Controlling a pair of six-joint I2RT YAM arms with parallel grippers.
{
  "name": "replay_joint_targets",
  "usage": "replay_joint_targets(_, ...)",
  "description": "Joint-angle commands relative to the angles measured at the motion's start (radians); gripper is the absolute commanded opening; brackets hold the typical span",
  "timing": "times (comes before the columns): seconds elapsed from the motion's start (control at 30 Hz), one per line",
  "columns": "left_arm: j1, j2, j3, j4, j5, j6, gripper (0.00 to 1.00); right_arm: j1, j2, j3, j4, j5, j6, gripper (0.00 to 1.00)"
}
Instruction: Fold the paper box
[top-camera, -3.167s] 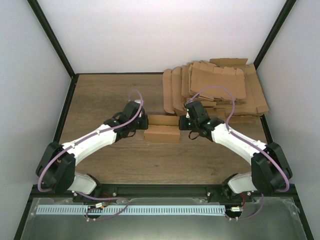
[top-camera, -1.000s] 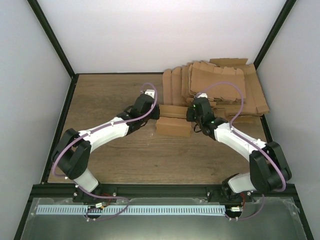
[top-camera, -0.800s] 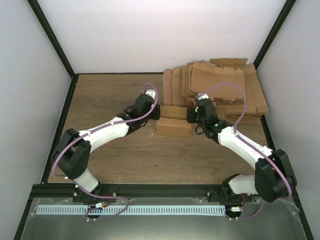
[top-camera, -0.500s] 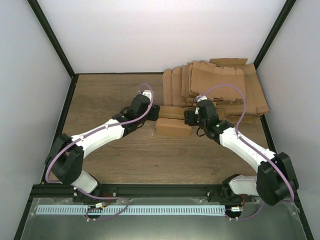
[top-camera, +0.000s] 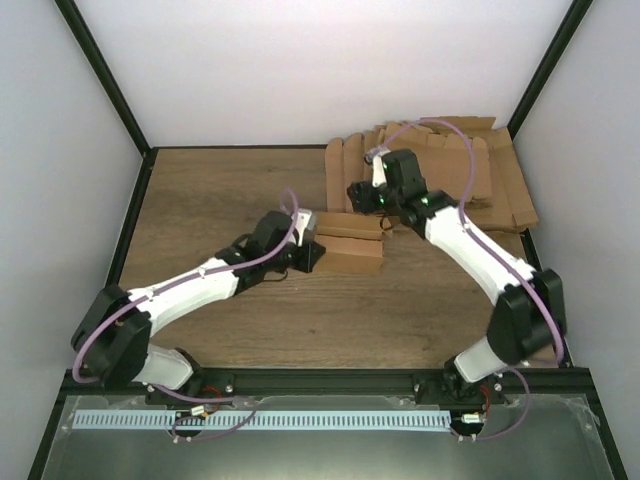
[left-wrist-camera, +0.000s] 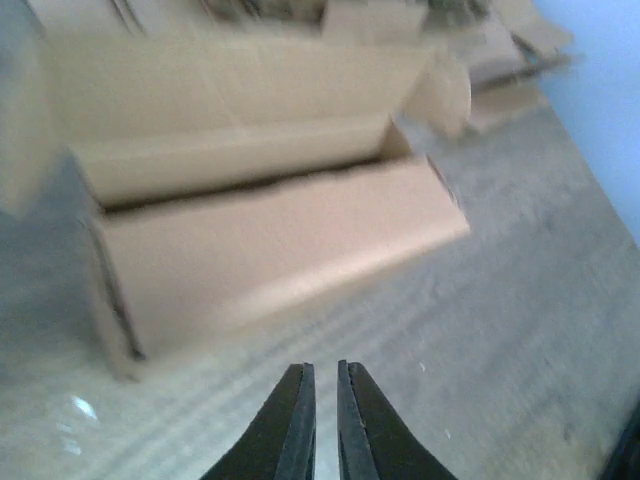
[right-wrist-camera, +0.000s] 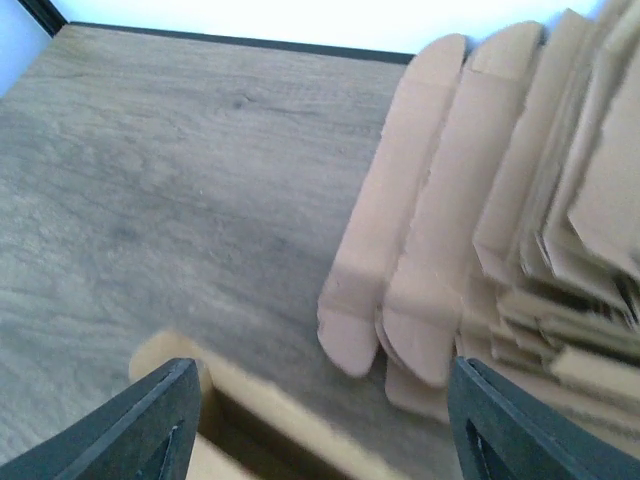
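Note:
The paper box (top-camera: 352, 247) is a small oblong brown cardboard box lying on the wooden table, its long top flap standing open along the back. In the left wrist view the paper box (left-wrist-camera: 270, 225) lies just ahead, blurred. My left gripper (top-camera: 309, 257) is at the box's near left corner; in its own view the left gripper (left-wrist-camera: 320, 372) is shut with nothing between its fingers. My right gripper (top-camera: 360, 196) hovers behind the box. Its own view shows the right gripper (right-wrist-camera: 322, 375) open, above the box's back edge (right-wrist-camera: 250, 415), holding nothing.
A pile of flat brown cardboard blanks (top-camera: 440, 175) fills the back right of the table, right behind the box; the blanks' rounded flap ends (right-wrist-camera: 420, 250) lie close under the right gripper. Black frame posts and white walls bound the table.
The left gripper has drawn back from the box's left end to its near left corner, opening briefly and shutting again. The right arm has risen and swung back toward the pile, jaws wider.

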Motion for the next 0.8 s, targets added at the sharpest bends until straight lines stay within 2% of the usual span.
replay_joint_targets(0.0,-0.05,0.09,-0.061,0.145,0.202,-0.048,0.06,-0.072,0.196,0.237,-0.165,-0.17,-0.046,0.66)
replay_joint_targets(0.13,-0.062,0.179,-0.072,0.255,0.261,-0.081,0.04,-0.123,0.385,0.433,-0.243,-0.292,-0.077,0.48)
replay_joint_targets(0.37,-0.065,0.268,-0.07,0.343,0.225,-0.096,0.04,-0.14,0.663,0.705,-0.486,-0.378,-0.184,0.03)
replay_joint_targets(0.5,-0.065,0.31,-0.065,0.398,0.209,-0.099,0.04,-0.138,0.718,0.698,-0.55,-0.402,-0.225,0.01)
replay_joint_targets(0.77,-0.073,0.375,-0.053,0.46,0.183,-0.096,0.04,-0.106,0.629,0.506,-0.506,-0.44,-0.233,0.01)
